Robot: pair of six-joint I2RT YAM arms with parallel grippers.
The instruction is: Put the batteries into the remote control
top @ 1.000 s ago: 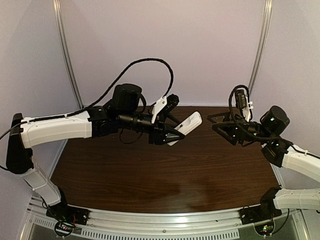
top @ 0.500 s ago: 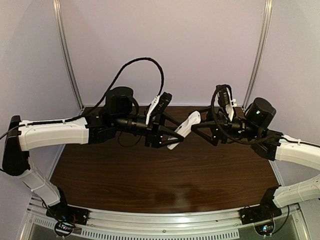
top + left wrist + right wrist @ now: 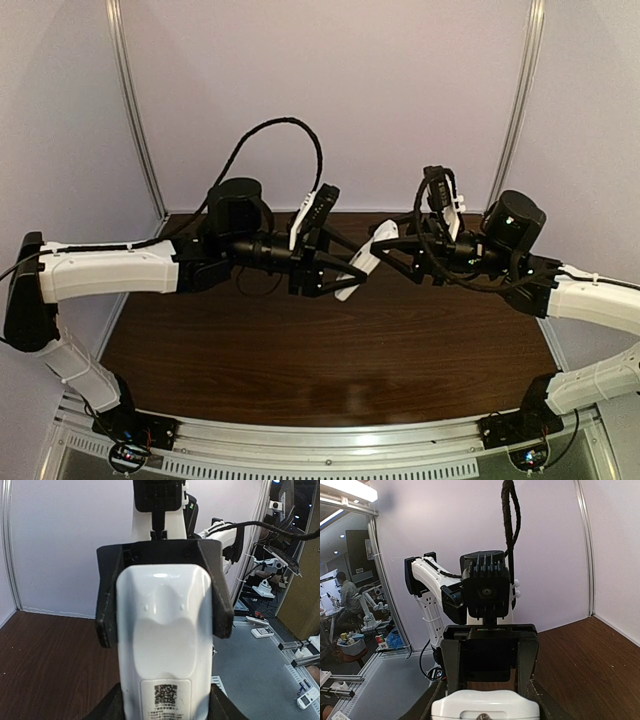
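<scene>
The white remote control is held in the air above the table, its back with a QR label facing the left wrist camera. My left gripper is shut on its near end. My right gripper is around the remote's far end, and its black fingers lie against both sides. In the right wrist view the remote's end sits between my right gripper's jaws. The batteries are out of view.
The dark wooden table lies below both arms. Pale walls with metal frame posts stand behind. The left arm's black cable loops above its wrist.
My right gripper has moved left onto the far end of the remote. My left gripper has shifted slightly left and tilted the remote more upright.
</scene>
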